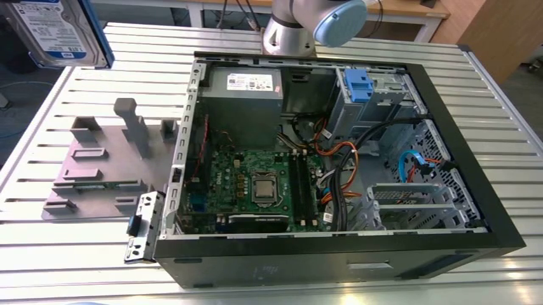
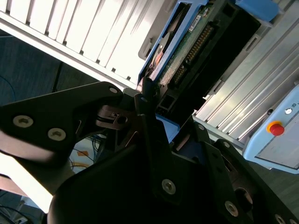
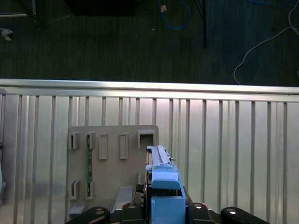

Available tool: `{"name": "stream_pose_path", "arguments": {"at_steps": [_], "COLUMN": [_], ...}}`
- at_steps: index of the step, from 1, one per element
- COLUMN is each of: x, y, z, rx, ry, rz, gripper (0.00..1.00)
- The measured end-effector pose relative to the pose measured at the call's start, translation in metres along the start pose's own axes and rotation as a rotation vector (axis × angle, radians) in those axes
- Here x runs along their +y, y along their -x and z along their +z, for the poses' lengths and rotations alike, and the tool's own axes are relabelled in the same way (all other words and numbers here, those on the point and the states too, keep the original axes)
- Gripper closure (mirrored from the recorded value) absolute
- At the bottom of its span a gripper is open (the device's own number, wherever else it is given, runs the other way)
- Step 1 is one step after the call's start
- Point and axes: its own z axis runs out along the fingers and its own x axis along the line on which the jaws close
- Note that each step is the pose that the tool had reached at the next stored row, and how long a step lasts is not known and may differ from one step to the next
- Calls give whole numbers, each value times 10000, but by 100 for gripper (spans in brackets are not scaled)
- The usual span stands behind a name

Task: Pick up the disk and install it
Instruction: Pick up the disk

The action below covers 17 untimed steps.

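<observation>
The disk (image 1: 55,32) hangs in the air at the exterior view's far left, high above the table, its blue-and-white label facing the camera and a blue rail along its edge. In the first wrist view I look along the disk's (image 3: 162,184) blue-railed edge, gripped between my gripper's (image 3: 163,207) black links. The second wrist view shows the disk's (image 2: 184,49) green circuit-board side with my gripper (image 2: 170,123) shut on its near end. The arm (image 1: 314,22) rises behind the open computer case (image 1: 488,210).
The case lies on its side on the slatted aluminium table (image 1: 127,57), with a grey power supply (image 1: 241,89), a motherboard (image 1: 254,187) and a drive bay with a blue latch (image 1: 358,86). A grey fixture plate (image 1: 93,171) lies beside the case. A control box with a red button (image 2: 275,128) sits off the table.
</observation>
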Motion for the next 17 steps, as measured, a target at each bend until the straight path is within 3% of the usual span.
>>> {"name": "stream_pose_path", "arguments": {"at_steps": [17], "x": [1], "y": [1], "z": [-47], "rx": [1], "ry": [1], "rz": [0], "gripper": [64]}}
